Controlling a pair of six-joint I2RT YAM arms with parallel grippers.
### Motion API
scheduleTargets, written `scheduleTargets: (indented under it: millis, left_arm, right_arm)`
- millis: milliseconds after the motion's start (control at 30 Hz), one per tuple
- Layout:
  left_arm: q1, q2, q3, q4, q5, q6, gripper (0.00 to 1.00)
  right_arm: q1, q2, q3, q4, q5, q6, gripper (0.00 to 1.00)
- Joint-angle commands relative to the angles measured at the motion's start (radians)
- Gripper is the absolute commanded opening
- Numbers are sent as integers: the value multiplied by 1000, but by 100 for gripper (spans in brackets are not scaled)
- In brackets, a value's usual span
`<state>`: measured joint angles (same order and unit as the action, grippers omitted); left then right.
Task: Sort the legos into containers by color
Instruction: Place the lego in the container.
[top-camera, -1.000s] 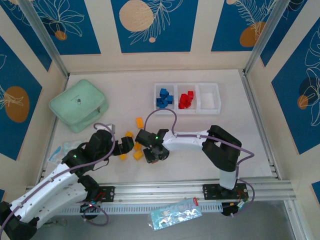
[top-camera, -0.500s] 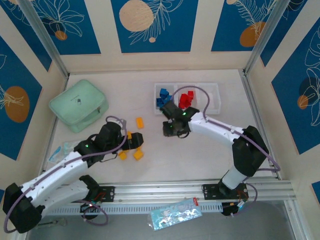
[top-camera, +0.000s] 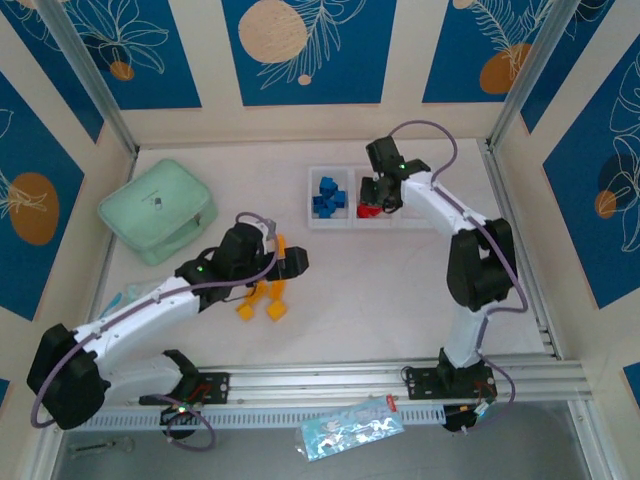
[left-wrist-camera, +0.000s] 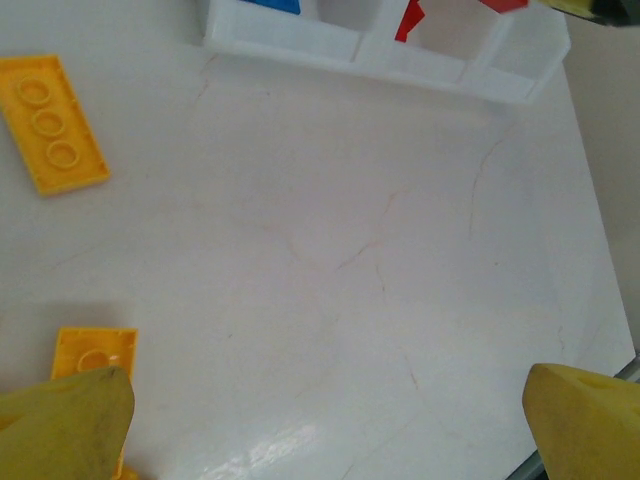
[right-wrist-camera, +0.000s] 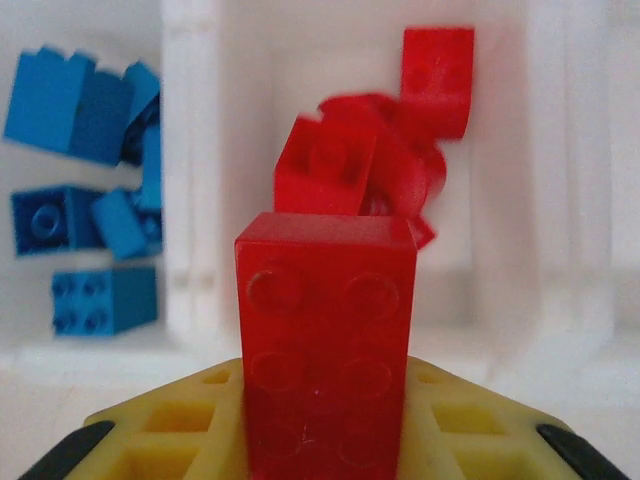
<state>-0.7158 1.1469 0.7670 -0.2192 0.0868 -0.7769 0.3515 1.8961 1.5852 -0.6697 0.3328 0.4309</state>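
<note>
The right jaws are clenched on a red brick (right-wrist-camera: 325, 330), poised over the middle compartment of the tray (top-camera: 330, 224), where other reds (right-wrist-camera: 335, 170) lie. The left jaws stand released and empty near yellow bricks (top-camera: 262, 297) at the table's (top-camera: 400, 290) 8 o'clock. Blue bricks (top-camera: 327, 197) sit sorted at the tray's 9 o'clock end. By my judgement, the yellows are all left to do.

blue legos (top-camera: 327, 196): left compartment (top-camera: 331, 224) | red legos (top-camera: 368, 210): middle | orange legos (top-camera: 276, 311): loose, maybe five
</note>
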Motion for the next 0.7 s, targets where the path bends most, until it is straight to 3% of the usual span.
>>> scheduleTargets:
  millis: [0,300,667]
  left_arm:
    - [-7,20,38,52,19,18,99]
    - [-5,65,79,49,14,39,99]
    - [-4,20,57,30,-19,45,99]
  right_arm:
    - [-29,86,105,-11,-14,-58,32]
    - [-60,253,354,-127,-32,-91,57]
    - [12,5,89,-48,-81,-52,62]
